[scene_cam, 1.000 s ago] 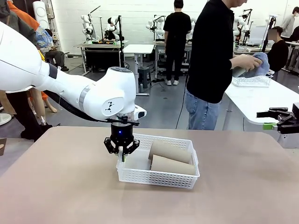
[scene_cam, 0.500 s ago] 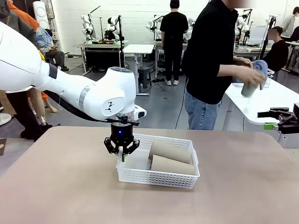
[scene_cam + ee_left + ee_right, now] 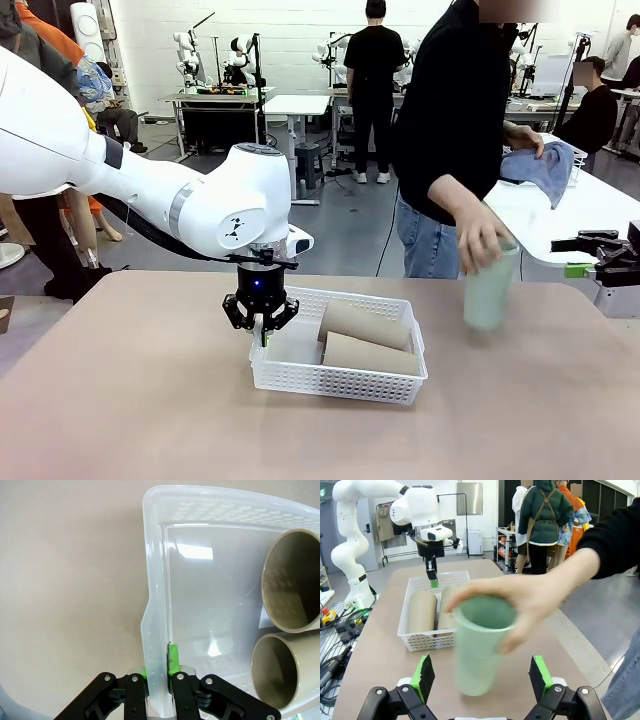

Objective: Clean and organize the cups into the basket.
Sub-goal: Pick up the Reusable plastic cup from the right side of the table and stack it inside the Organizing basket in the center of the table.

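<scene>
The white mesh basket sits mid-table with two brown cups lying side by side in its right half. My left gripper is shut on the basket's left rim; both cups' open mouths face it. A person's hand holds the mint green cup upright, low over the table right of the basket. My right gripper hangs open at the far right edge. The green cup stands just ahead of its spread fingers, the hand gripping the cup's top.
A side table behind the person carries a wire basket, and the person's other hand holds a blue cloth over it. The tabletop left of and in front of the basket is bare. Other people stand farther back.
The person has turned from the side table and brought the green cup down and left to the work table, still holding the blue cloth in the other hand. Both arms have stayed still.
</scene>
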`<state>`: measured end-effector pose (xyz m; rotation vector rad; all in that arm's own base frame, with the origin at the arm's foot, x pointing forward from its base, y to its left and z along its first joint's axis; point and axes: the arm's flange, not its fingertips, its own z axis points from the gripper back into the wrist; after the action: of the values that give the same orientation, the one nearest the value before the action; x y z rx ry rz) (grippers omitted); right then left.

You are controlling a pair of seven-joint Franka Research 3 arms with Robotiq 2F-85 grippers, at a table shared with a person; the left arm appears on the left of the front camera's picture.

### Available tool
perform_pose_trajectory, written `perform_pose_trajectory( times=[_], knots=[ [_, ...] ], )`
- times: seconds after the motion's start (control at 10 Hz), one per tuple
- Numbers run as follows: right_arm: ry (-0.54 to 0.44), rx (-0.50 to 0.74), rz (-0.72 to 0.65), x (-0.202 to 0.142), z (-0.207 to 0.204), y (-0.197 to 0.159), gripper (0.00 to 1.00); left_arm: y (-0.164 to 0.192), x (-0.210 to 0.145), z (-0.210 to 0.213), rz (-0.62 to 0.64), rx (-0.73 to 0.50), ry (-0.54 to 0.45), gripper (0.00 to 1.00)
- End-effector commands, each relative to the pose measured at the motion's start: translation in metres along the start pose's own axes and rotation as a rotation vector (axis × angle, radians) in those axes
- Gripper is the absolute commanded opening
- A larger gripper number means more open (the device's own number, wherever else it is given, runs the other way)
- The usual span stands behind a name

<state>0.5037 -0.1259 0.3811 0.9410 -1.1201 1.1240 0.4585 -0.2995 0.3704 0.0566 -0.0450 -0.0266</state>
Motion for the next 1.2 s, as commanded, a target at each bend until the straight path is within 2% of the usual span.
perform_pose_trajectory(
  times=[0.0,1.1],
  knots=[
    [-0.008,0.007,-0.003,0.0001,-0.0022,0.0049,1.00,-0.0006,-0.0003,0.0023,0.004,0.003,-0.006,0.00],
    [-0.008,0.007,-0.003,0.0001,-0.0022,0.0049,1.00,-0.0006,-0.0003,0.0023,0.004,0.003,-0.006,0.00]
  ],
)
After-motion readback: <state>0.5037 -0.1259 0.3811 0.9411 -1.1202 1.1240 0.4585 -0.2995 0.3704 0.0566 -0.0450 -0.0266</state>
